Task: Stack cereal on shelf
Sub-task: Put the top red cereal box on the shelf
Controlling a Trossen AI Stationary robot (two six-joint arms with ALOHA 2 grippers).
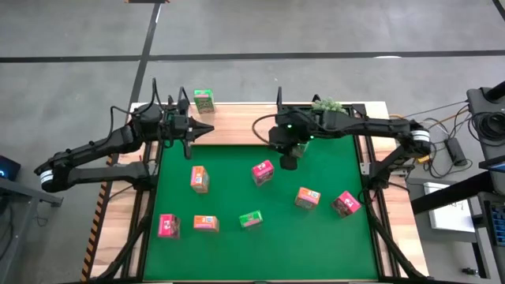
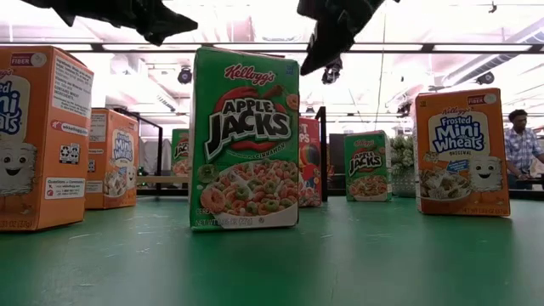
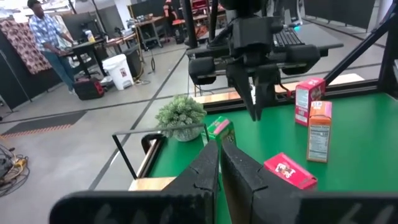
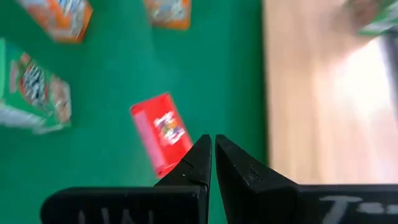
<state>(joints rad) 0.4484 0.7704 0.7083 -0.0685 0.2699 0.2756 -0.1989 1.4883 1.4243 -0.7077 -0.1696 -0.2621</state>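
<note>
Several tiny cereal boxes lie scattered on the green mat (image 1: 237, 244): orange boxes (image 1: 199, 179) (image 1: 308, 198) (image 1: 205, 224), pink-red boxes (image 1: 263, 172) (image 1: 346, 203) (image 1: 168, 226) and a green one (image 1: 250, 219). One green box (image 1: 203, 100) stands on the light wooden shelf (image 1: 237, 120) at the table's far edge. Another green box (image 3: 221, 130) stands near the plant. My left gripper (image 1: 203, 128) is shut and empty over the shelf's left part, below the green box in the picture. My right gripper (image 1: 289, 162) is shut and empty above the mat, just beyond the pink-red box (image 4: 163, 134).
A small green bushy plant (image 1: 327, 104) stands to the right of the shelf. Black wire brackets (image 1: 155, 95) stand at the shelf's ends. A person (image 2: 516, 140) stands in the room beyond the table. Bare mat lies along the near edge.
</note>
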